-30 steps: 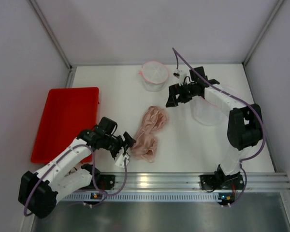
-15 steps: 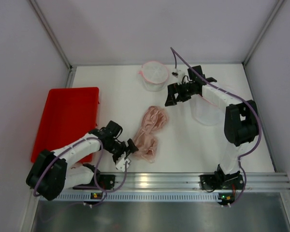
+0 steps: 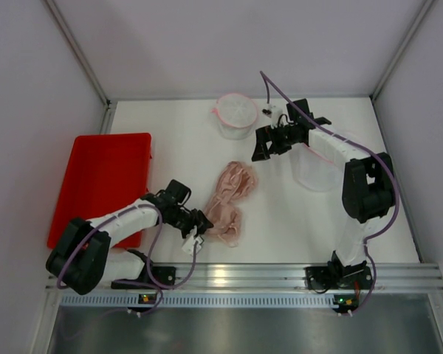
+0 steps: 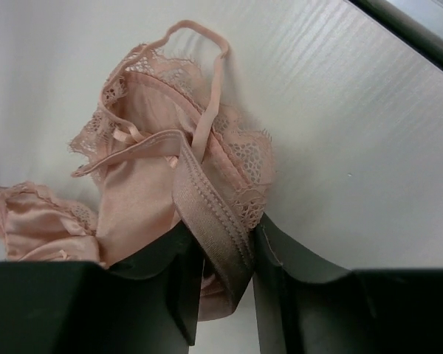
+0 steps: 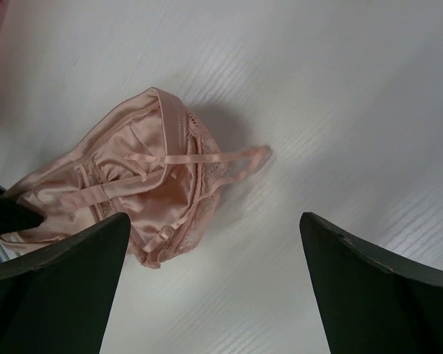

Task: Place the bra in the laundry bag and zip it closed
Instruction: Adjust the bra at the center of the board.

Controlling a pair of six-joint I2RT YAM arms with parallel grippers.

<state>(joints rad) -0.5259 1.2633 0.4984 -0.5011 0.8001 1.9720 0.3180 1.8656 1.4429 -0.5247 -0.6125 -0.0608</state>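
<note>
We find the pink satin-and-lace bra (image 3: 227, 203) lying mid-way across the white worktop (image 3: 280, 221), its long axis running from its near end at the left arm to its far end, leaning slightly right. Only the left wrist view shows its elastic band (image 4: 214, 221) pinched between the left jaws; the top view cannot resolve that contact. The right jaws hang spread wide just far-right of the bra.

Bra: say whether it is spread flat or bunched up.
Bunched up: the bra lies crumpled on the table, cups folded together, straps looping loose.
</note>
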